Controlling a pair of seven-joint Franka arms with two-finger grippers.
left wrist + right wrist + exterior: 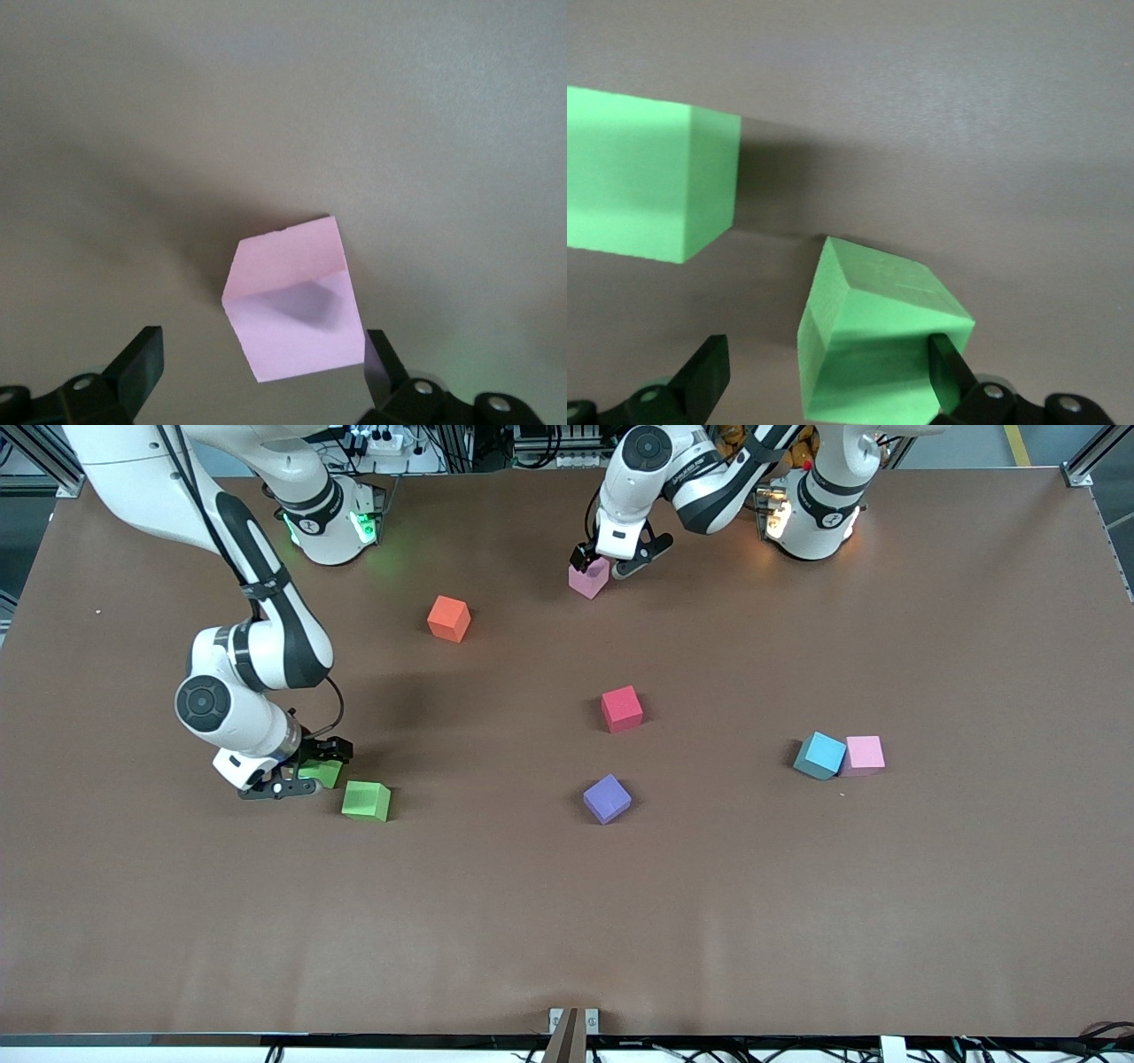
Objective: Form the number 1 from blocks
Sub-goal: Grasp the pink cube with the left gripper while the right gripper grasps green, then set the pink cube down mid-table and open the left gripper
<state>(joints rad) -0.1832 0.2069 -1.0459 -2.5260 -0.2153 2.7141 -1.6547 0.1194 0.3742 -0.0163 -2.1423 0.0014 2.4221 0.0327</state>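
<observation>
Resting matte pink cube (292, 305), green cube (873, 341) tilted

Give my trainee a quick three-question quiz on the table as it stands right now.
1. True or false: the orange block touches the red block.
2. Which block sits between the open fingers of the left end effector? A) purple block B) pink block C) teal block
3. Fill in: the right end effector is down at one green block, and the second green block lies ____ it.

Key:
1. False; they sit well apart.
2. B, the pink block near the arm bases; the purple block and teal block lie elsewhere.
3. Beside.
</observation>
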